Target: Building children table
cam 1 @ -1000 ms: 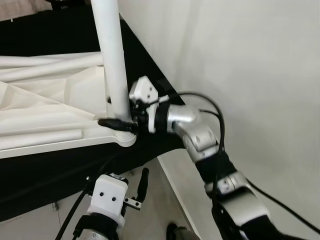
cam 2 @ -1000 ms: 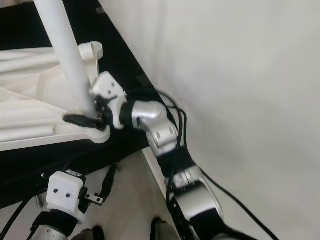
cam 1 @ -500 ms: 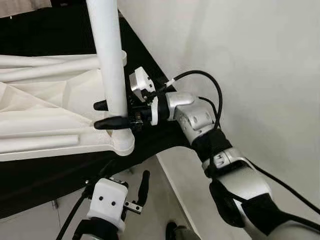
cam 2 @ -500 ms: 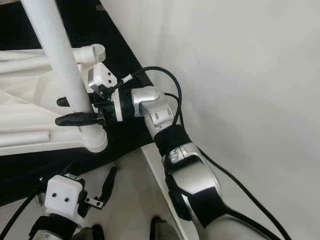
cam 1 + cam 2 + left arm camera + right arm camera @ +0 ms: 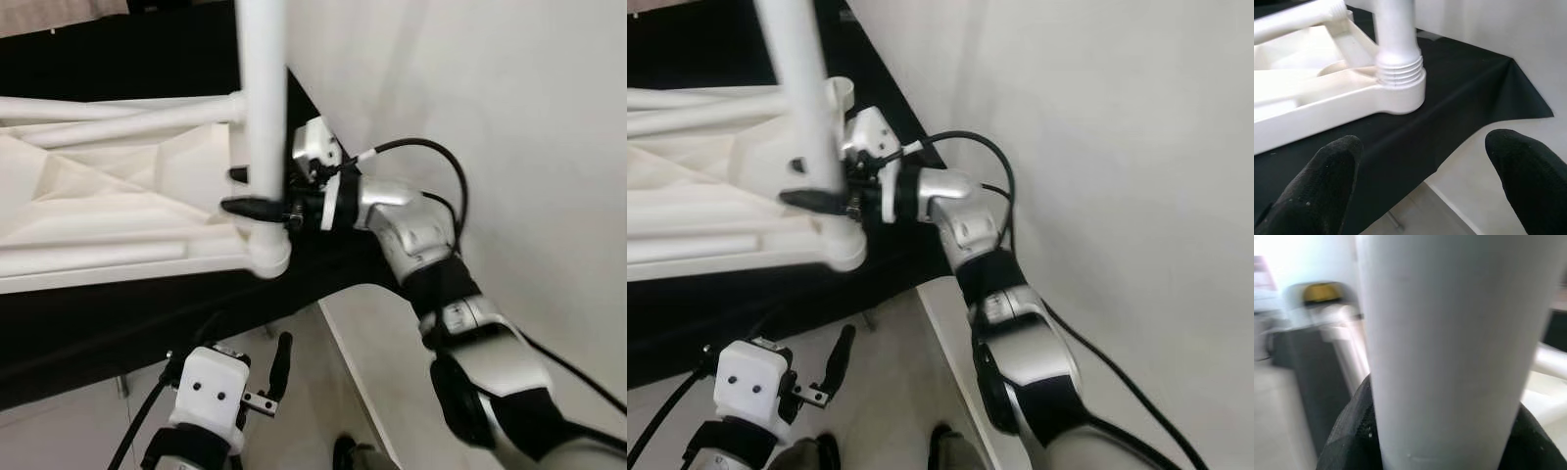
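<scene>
Gripping the white table leg [image 5: 263, 108] just above its threaded base, the right gripper [image 5: 257, 192] should turn it squarely to seat it in the corner socket [image 5: 1400, 90] of the upturned white tabletop [image 5: 108, 206] on the black-covered bench [image 5: 1469, 93]; the left gripper [image 5: 1425, 181] hangs open below.

No text, label, brand, number or sign can be read in any of the views
</scene>
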`<state>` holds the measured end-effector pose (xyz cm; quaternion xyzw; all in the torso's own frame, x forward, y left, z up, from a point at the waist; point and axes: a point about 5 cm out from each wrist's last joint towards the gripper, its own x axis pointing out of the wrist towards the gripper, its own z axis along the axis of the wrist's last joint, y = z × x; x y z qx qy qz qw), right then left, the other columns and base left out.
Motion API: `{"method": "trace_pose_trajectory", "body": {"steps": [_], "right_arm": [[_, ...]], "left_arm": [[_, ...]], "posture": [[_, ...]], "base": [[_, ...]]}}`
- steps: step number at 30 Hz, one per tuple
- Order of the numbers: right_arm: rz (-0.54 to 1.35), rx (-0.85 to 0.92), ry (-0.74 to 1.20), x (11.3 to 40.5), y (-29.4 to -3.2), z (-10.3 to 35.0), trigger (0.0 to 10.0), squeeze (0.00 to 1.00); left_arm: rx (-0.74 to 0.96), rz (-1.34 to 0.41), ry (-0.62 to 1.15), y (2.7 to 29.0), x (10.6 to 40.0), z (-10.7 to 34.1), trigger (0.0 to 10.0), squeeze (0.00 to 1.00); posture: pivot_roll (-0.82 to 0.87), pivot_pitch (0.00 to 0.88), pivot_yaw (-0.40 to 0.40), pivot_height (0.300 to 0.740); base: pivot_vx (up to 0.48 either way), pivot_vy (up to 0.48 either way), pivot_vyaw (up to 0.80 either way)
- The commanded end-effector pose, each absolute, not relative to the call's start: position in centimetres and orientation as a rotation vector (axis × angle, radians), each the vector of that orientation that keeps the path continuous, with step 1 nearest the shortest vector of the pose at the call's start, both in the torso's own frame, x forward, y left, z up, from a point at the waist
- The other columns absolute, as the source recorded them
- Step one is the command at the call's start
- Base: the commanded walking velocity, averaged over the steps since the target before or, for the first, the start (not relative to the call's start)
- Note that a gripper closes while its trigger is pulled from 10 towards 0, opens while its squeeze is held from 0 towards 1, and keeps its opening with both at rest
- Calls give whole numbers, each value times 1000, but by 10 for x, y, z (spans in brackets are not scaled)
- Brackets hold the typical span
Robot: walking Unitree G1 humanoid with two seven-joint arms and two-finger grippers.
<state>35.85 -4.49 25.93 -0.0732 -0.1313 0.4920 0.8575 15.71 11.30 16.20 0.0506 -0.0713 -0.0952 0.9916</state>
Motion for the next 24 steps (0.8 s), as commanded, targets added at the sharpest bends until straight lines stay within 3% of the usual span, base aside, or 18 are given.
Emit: {"method": "trace_pose_trajectory", "body": {"steps": [1,4,6,12,13,17,18,24], "right_arm": [[696,-220,-156,366,-66,234,0,0],[588,-160,-61,334,-54,196,0,0],[627,-111,-43,320,-37,187,0,0],[720,-112,-69,326,-14,201,0,0],[715,-109,-65,325,-12,203,10000,0],[792,-81,-86,324,-6,212,10000,0],[878,-60,-103,323,-3,219,10000,1000],[1102,-39,-184,322,1,242,10000,1000]], "left_arm": [[98,-196,-119,114,156,159,10000,0],[101,-199,-120,115,157,159,10000,0],[105,-199,-121,115,158,158,10000,0],[112,-195,-123,116,160,157,10000,0],[112,-193,-124,116,161,158,10000,0],[112,-186,-127,116,161,158,10000,0],[111,-185,-128,116,161,158,10000,0],[110,-184,-128,115,160,158,10000,0]], "posture": [[2,277,-51,740],[0,277,-43,740],[3,263,-40,740],[13,255,-51,740],[11,256,-53,740],[10,254,-56,740],[15,255,-59,740],[17,256,-60,740]], "base": [[0,0,0],[0,0,0],[0,0,0],[0,0,0],[0,0,0],[0,0,0],[0,0,0],[0,0,0]]}}
